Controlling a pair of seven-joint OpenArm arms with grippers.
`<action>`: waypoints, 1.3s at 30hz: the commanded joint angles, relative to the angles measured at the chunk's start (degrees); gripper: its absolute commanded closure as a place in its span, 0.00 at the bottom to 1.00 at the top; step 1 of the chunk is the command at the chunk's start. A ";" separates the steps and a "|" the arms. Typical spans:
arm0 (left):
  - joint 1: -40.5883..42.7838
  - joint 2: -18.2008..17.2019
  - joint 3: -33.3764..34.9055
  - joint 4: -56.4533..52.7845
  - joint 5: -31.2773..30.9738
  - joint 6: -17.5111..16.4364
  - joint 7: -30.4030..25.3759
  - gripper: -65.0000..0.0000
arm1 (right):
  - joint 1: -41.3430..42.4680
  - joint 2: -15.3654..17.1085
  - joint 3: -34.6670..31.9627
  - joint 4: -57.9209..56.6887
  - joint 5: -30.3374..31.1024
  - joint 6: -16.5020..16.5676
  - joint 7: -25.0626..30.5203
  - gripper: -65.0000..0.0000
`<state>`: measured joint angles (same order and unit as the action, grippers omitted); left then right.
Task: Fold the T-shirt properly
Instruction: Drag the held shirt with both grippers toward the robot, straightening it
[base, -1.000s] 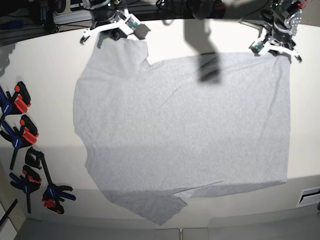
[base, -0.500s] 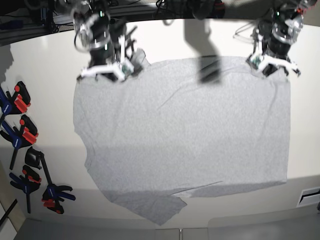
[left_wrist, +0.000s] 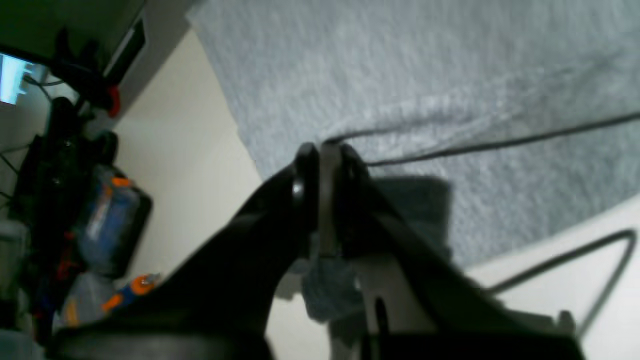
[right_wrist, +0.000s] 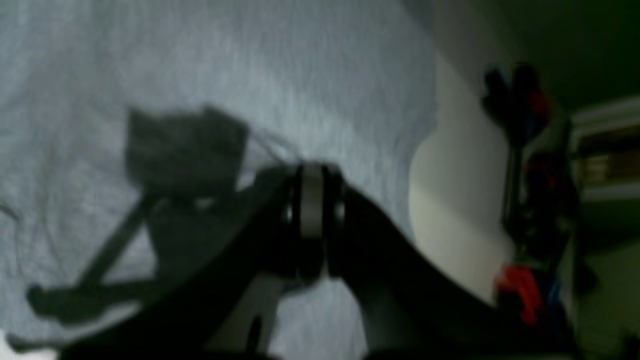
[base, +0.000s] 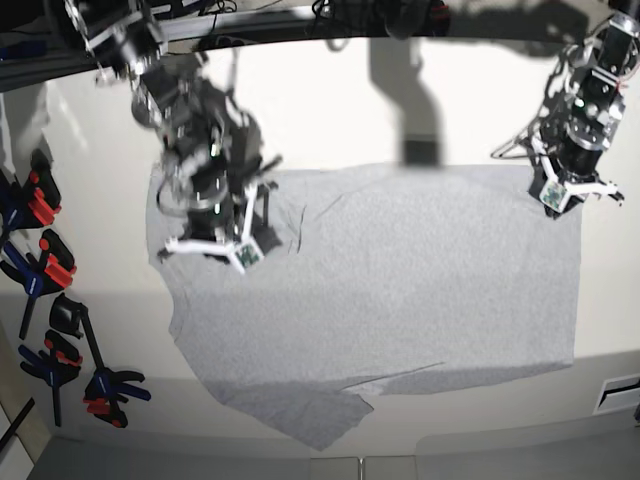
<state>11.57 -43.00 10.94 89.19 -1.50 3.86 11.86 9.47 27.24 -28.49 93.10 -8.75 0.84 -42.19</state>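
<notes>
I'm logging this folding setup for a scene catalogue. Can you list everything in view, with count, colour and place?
T-shirt: one, light heather-grey, spread over most of the table, its far edge pulled inward over the cloth.
Table: one, cream-white, under the shirt.
Spring clamps: several, black and blue with red-orange tips, along the table's left edge in the base view.
Cables and gear: dark, along the far edge; details unclear.
Right gripper: one, black and white, shut on the T-shirt, over the shirt's left part in the base view.
Left gripper: one, black and white, shut on the T-shirt at its far right corner in the base view.
</notes>
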 joint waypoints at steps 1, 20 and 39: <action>-1.73 -0.70 -0.39 -0.07 -0.50 0.66 -0.98 1.00 | 3.13 -0.35 0.39 -0.72 0.96 -0.24 1.27 1.00; -14.05 6.05 -0.37 -16.87 -1.53 0.37 -4.68 1.00 | 26.12 -11.78 0.39 -31.87 4.90 0.92 7.39 1.00; -14.78 8.04 -0.37 -21.33 3.61 -0.42 -8.92 1.00 | 30.34 -14.40 0.39 -40.15 4.48 -0.17 13.68 1.00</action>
<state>-2.07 -33.82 10.94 67.05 2.17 2.79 4.45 37.45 12.84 -28.45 52.12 -3.40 1.08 -29.93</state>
